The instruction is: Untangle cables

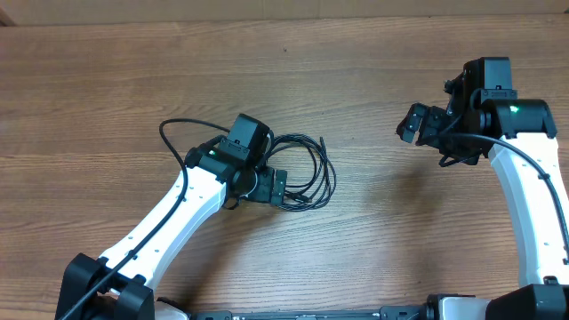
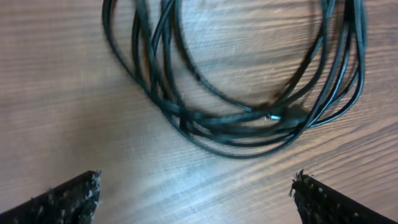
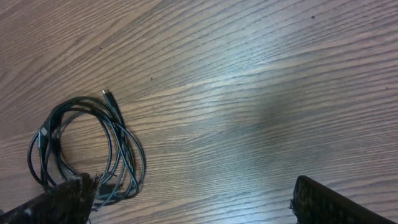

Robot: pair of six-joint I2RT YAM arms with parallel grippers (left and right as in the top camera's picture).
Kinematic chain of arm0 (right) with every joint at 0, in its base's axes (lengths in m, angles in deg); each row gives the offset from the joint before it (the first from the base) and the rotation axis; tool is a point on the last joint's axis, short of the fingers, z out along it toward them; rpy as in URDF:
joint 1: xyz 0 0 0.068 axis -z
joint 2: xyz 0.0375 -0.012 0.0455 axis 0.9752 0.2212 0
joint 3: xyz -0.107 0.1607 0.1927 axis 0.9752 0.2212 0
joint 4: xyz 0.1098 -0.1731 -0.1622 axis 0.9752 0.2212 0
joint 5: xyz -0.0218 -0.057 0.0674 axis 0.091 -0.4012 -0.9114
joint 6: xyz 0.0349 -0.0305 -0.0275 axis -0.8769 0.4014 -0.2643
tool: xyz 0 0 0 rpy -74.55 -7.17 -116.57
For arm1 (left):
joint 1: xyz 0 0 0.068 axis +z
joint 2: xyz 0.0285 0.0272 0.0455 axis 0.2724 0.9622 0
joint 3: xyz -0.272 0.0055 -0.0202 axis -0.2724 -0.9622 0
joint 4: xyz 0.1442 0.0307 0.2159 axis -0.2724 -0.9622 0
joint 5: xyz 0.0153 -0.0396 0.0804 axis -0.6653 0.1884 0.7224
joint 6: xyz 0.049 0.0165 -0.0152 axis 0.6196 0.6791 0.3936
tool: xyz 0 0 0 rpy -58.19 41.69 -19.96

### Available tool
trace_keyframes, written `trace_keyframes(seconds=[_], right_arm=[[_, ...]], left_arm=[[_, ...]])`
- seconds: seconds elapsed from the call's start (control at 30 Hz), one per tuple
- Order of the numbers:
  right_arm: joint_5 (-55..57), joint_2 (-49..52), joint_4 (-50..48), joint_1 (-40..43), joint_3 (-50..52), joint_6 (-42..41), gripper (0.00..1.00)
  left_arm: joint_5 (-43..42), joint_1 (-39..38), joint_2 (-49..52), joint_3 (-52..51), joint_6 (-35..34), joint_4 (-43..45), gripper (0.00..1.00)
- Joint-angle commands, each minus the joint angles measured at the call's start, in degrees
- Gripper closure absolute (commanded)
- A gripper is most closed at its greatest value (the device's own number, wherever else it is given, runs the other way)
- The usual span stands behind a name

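Observation:
The cables lie as one coiled bundle of thin black cords on the wooden table, just right of centre-left. In the left wrist view the bundle fills the top half, with a small plug end where the loops cross. My left gripper is open and empty, low over the bundle's left edge; its fingertips frame bare wood just short of the coil. My right gripper is open and empty, held above the table at the right, far from the bundle. In the right wrist view the coil lies at the left, beside my right gripper.
A thicker black cable from the left arm loops over the table behind the arm. The wooden table runs in all directions around the bundle.

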Motion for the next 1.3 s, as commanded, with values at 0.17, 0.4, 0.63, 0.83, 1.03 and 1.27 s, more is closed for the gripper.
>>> trace_keyframes(seconds=[0.17, 0.4, 0.63, 0.83, 1.03, 1.27], right_arm=[[0.6, -0.8, -0.1, -0.1, 0.1, -0.3, 0.00], [0.5, -0.8, 0.0, -0.1, 0.1, -0.3, 0.00], [0.4, -0.8, 0.0, -0.1, 0.1, -0.3, 0.00], [0.4, -0.8, 0.4, -0.1, 0.1, -0.3, 0.00], [-0.1, -0.8, 0.5, -0.1, 0.1, -0.3, 0.00], [-0.2, -0.8, 0.3, -0.1, 0.1, -0.3, 0.00]], left_arm=[[-1.1, 0.0, -0.3, 0.7, -28.6, 0.1, 0.00], [1.7, 0.0, 0.5, 0.5, -45.7, 3.6, 0.00], [-4.5, 0.0, 7.6, 0.2, -56.3, 7.4, 0.00], [-10.7, 0.0, 13.9, 0.2, -58.0, 15.8, 0.07], [-11.8, 0.1, 15.0, 0.2, -58.5, 21.6, 0.16], [-15.5, 0.1, 14.5, 0.3, -55.9, 22.0, 0.10]])
